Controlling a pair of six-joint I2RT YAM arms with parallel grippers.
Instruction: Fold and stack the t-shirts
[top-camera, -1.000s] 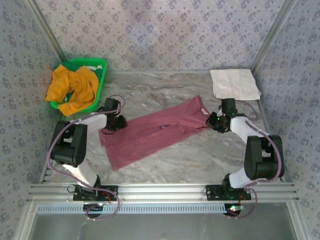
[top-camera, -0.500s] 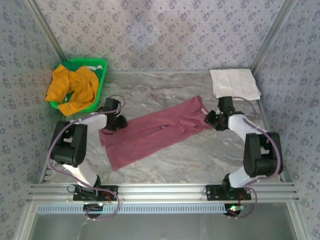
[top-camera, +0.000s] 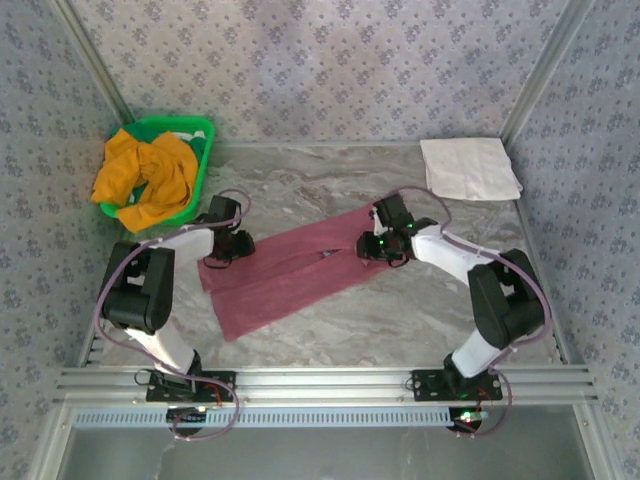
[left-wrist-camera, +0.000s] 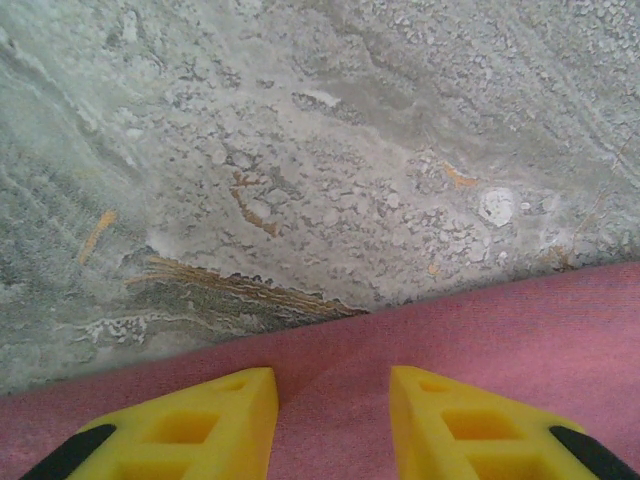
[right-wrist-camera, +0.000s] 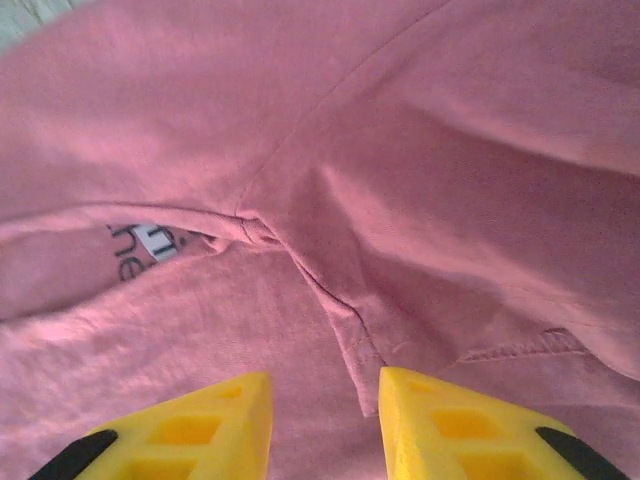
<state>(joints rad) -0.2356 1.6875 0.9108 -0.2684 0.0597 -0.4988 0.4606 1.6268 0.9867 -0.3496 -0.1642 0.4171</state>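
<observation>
A maroon t-shirt (top-camera: 290, 270) lies flattened and partly folded across the middle of the marble table (top-camera: 330, 325). My left gripper (top-camera: 230, 246) is at the shirt's left edge. In the left wrist view its yellow fingers (left-wrist-camera: 225, 415) stand apart on the maroon cloth (left-wrist-camera: 500, 320), just inside the hem, holding nothing (left-wrist-camera: 333, 385). My right gripper (top-camera: 372, 246) hovers open (right-wrist-camera: 325, 390) over the shirt's right part. Below it a hemmed flap (right-wrist-camera: 400, 330) lies folded onto the body, with the neck label (right-wrist-camera: 140, 245) showing. A mustard-orange t-shirt (top-camera: 148, 175) is heaped in the basket.
The green plastic basket (top-camera: 205, 130) stands at the back left by the wall. A folded white cloth (top-camera: 470, 167) lies at the back right corner. Patterned walls close the table on three sides, and bare marble runs along the front.
The right gripper opened, letting go of the shirt's right end, and swung left to hover over the shirt. The left arm has stayed put.
</observation>
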